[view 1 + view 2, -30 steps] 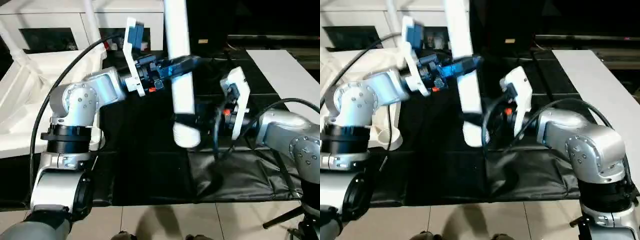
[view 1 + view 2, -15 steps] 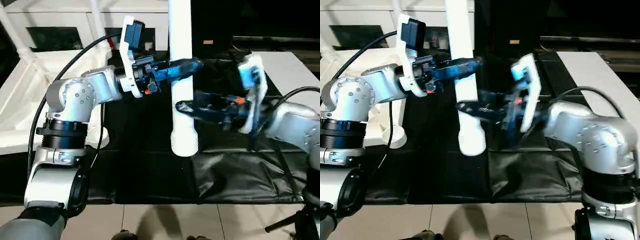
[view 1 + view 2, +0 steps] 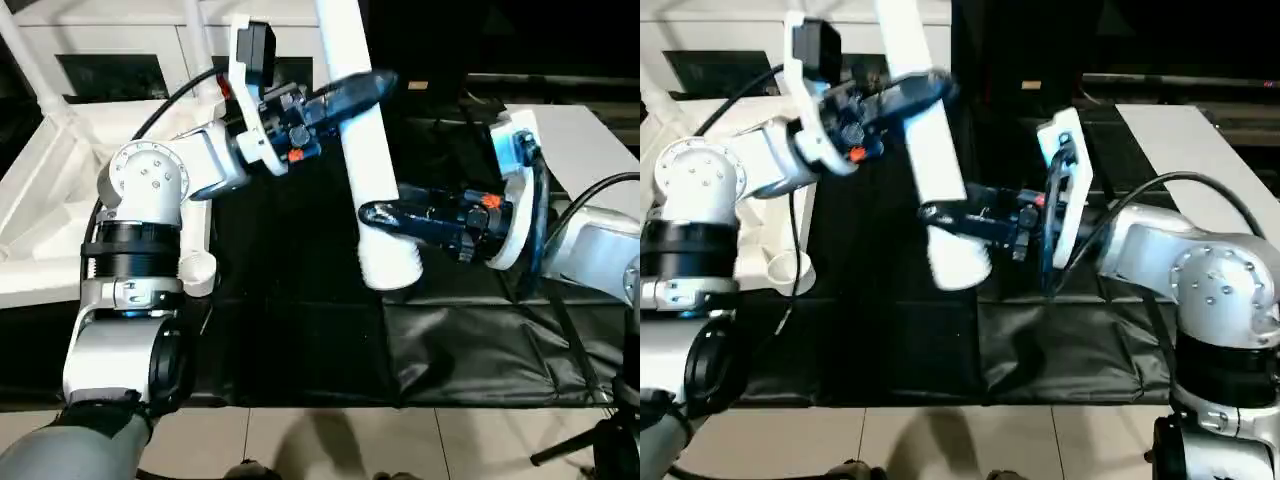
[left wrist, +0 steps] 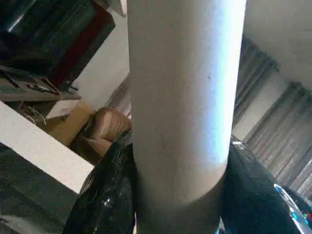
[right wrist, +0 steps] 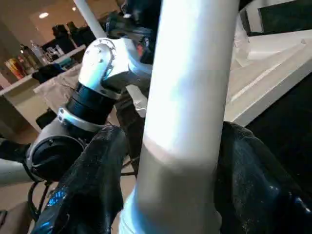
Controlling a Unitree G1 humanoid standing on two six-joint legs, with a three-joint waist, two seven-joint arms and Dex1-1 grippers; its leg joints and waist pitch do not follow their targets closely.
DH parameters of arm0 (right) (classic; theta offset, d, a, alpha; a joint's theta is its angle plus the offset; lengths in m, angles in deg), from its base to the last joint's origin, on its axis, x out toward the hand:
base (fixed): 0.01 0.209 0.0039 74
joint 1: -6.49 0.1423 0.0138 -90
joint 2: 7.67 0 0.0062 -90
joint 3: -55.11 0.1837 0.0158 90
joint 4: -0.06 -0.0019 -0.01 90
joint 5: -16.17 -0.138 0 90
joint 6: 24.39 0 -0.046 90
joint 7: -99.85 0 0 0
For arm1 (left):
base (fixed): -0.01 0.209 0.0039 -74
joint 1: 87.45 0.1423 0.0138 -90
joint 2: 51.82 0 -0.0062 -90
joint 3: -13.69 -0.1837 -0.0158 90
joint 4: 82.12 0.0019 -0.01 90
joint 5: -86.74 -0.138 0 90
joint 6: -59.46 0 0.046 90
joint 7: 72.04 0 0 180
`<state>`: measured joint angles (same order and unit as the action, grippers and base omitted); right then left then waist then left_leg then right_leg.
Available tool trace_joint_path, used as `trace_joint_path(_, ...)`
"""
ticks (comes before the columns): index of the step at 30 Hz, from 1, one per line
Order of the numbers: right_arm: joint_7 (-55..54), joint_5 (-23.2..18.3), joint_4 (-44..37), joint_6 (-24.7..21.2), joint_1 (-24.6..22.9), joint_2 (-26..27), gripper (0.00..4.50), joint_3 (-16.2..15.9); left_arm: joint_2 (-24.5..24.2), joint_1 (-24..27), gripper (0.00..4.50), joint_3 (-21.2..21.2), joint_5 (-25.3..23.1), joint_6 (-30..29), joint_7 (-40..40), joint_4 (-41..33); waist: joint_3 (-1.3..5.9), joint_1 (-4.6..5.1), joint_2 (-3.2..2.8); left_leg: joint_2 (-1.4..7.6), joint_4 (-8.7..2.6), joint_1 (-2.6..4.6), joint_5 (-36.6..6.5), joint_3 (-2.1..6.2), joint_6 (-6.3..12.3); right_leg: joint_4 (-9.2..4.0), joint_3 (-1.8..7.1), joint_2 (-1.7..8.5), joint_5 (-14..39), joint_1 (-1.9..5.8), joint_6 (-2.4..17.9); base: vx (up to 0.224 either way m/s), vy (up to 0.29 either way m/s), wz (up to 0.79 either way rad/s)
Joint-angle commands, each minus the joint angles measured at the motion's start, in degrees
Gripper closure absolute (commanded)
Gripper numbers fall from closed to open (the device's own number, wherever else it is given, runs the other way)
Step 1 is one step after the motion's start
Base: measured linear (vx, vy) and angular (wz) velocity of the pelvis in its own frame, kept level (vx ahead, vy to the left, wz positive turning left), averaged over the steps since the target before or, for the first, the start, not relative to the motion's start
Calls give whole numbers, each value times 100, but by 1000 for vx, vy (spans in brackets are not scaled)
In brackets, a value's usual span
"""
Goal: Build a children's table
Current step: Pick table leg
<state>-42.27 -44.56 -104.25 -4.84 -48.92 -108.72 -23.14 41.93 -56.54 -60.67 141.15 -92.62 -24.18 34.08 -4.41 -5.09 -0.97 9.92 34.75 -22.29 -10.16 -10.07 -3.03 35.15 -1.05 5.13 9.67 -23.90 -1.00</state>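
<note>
Both grippers are pinching one leg (image 3: 368,160), which is hanging tilted in the air above the black mat (image 3: 470,340). The left gripper (image 3: 352,92) is clamping it high up; the right gripper (image 3: 385,215) is clamping it near the wide lower end. The tabletop (image 3: 40,210) is lying well apart, at the robot's left. Risk: with two grips opposing, uneven arm motion could be twisting the smooth tube loose, dropping it.
</note>
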Motion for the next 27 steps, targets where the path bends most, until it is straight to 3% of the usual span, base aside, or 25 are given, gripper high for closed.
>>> trace_joint_path(1, -39, -235, -26, -109, 101, 24, 149, 124, -14, -159, 264, 175, 137, -62, -148, 48, 407, -15, 40, 105, -377, 88, -756, 23, -31, -373, 99, 159, 899, 348, 1415, 0, 0, 0)
trace_joint_path(3, -169, -461, 59, -182, 178, 84, 149, 295, 7, -243, 264, 354, 259, -240, -342, 183, 360, -12, -3, 112, -398, 89, -817, 31, -30, -387, 96, 161, 970, 317, 1414, 0, 0, 0)
trace_joint_path(4, -226, -547, 90, -202, 211, 107, 149, 351, 11, -269, 264, 405, 268, -295, -434, 216, 337, 9, 21, 109, -408, 93, -909, 29, -46, -410, 92, 149, 1079, 310, 1402, 0, 0, 0)
trace_joint_path(8, -327, -650, 102, -238, 246, 143, 149, 428, 26, -312, 264, 487, 257, -362, -638, 262, 304, 8, 20, 121, -436, 95, -953, 32, -86, -436, 98, 161, 1267, 303, 1299, 0, 0, 0)
trace_joint_path(13, -400, -698, 72, -281, 254, 131, 149, 449, 38, -330, 264, 498, 275, -347, -732, 283, 287, 10, 26, 121, -447, 82, -851, 33, -106, -427, 100, 158, 1110, 305, 1285, 0, 0, 0)
trace_joint_path(14, -423, -534, -20, -220, 244, 66, 149, 347, 24, -318, 264, 448, 202, -301, -771, 240, 281, 7, 25, 127, -447, 72, -746, 34, -91, -414, 102, 165, 967, 308, 1320, 0, 0, 0)
trace_joint_path(15, -416, -98, -214, -17, 211, -87, 149, 43, -32, -264, 264, 215, -50, -156, -777, 90, 283, 7, 13, 129, -446, 70, -680, 34, -85, -404, 99, 161, 863, 312, 1330, 0, 0, 0)
trace_joint_path(16, -416, -98, -214, -17, 211, -87, 149, 43, -32, -264, 264, 215, -50, -156, -777, 90, 272, -1, 21, 147, -459, 66, -663, 46, -101, -419, 97, 165, 869, 312, 1275, 0, 0, 0)
trace_joint_path(19, -507, 1059, -517, 669, 127, -323, 149, -926, -11, -104, 264, -325, -683, 316, -922, -298, 266, 18, 33, 156, -462, 59, -602, 36, -163, -419, 105, 158, 817, 312, 1122, 0, 0, 0)
trace_joint_path(20, -535, 1149, -532, 732, 121, -316, 149, -1011, 7, -90, 264, -363, -729, 359, -943, -338, 274, 30, 32, 151, -464, 67, -555, 27, -183, -415, 116, 180, 747, 314, 1082, 0, 0, 0)
trace_joint_path(21, -839, 1536, -556, 1004, 89, -92, 149, -1427, 114, 12, 264, -651, -979, 601, -1084, -644, 272, 38, 66, 171, -468, 45, -480, 32, -186, -406, 118, 196, 666, 318, 1102, 0, 0, 0)
trace_joint_path(25, -1144, 1649, -493, 1077, 59, 220, 149, -1596, 199, 76, 264, -744, -973, 617, -1205, -856, 331, 40, 39, 144, -422, 56, -164, 22, -63, -320, 118, 167, 91, 327, 1312, 0, 0, 0)
trace_joint_path(26, -1170, 1639, -472, 1076, 47, 290, 149, -1610, 217, 73, 264, -716, -954, 592, -1239, -874, 332, 32, 49, 119, -397, 14, 86, 15, 78, -279, 109, 145, -417, 329, 1441, 0, 0, 0)
trace_joint_path(27, -1139, 1670, -467, 1117, 37, 314, 149, -1639, 209, 75, 264, -728, -990, 606, -1239, -877, 323, 30, 53, 113, -389, 12, 75, 7, 164, -277, 106, 141, -500, 323, 1502, 0, 0, 0)
